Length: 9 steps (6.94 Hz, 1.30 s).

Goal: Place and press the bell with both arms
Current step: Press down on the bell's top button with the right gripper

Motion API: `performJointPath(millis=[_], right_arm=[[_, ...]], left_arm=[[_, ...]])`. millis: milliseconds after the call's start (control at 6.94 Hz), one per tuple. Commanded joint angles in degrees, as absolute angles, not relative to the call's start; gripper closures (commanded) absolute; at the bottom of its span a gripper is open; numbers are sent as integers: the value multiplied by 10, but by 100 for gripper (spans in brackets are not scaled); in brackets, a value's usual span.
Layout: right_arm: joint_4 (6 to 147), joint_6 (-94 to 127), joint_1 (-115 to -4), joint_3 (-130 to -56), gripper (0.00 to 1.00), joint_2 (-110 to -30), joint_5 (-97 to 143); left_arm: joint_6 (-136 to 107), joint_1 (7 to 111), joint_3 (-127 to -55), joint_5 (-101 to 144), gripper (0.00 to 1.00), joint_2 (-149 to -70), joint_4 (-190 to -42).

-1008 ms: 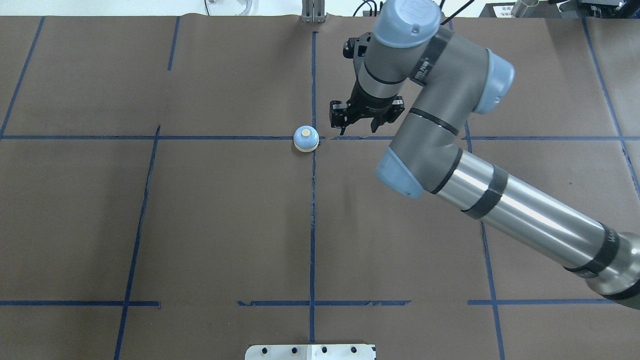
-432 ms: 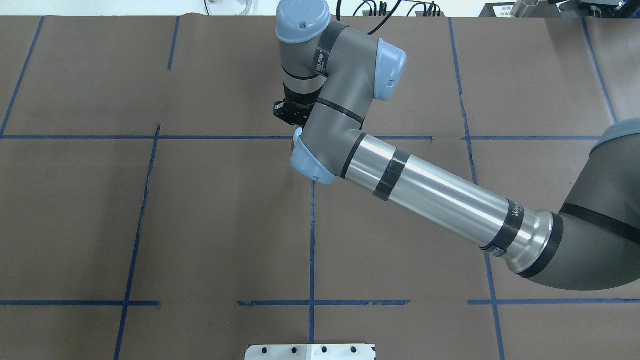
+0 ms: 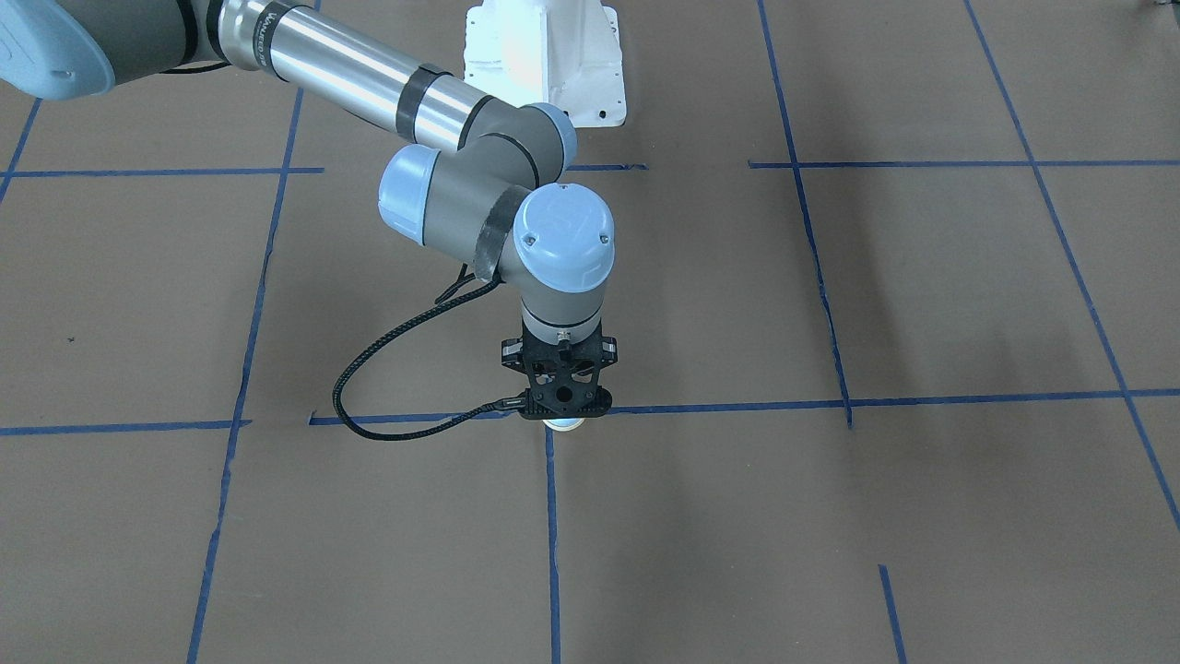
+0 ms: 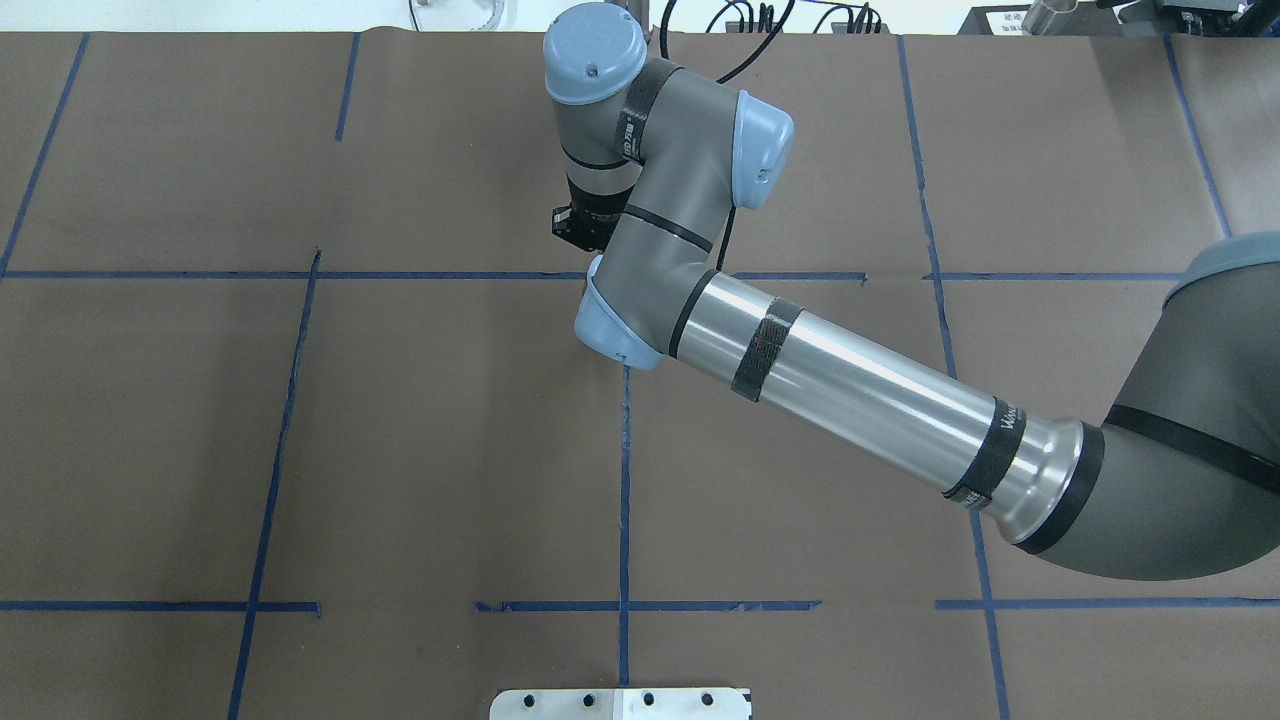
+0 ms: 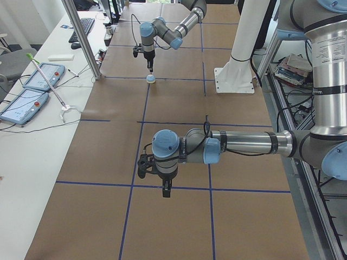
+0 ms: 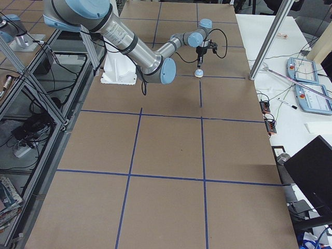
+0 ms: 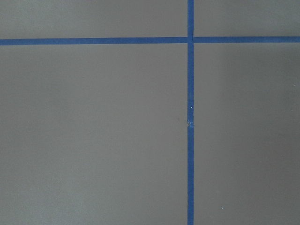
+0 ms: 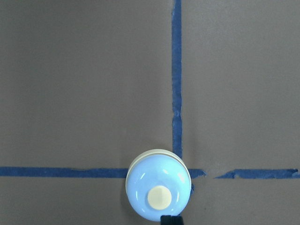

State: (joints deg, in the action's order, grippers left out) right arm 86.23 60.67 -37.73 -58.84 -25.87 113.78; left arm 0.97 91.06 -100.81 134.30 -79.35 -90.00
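Nearest in the left-end view, the left arm's black skeletal pincer (image 5: 166, 190) hung over the brown paper-covered table (image 5: 244, 216); how far it was open I could not tell; farther off, the right arm's black pincer (image 3: 560, 411), drawn together and empty, pointed down over the small light-blue dome-shaped bell (image 8: 159, 192); the bell sat on the table where blue tape strips (image 8: 176, 93) met, one leaving its 1 o'clock edge.

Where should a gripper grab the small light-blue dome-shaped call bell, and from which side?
Grip the light-blue dome-shaped call bell low, across its cream round base, coming straight down from above. It sits upright and is round, so any heading works. Higher up it tapers and a grip would likely slip, and the cream button on top should stay clear.
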Motion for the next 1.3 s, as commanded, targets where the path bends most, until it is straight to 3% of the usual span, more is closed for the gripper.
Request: performJointPath(millis=[0, 1152], right_arm=[[834, 609, -376, -577, 100, -255, 1124], [801, 609, -362, -543, 100, -257, 1115]], left_arm=[[10, 911, -1009, 1343, 0, -794, -900], [10, 911, -1009, 1343, 0, -794, -899]])
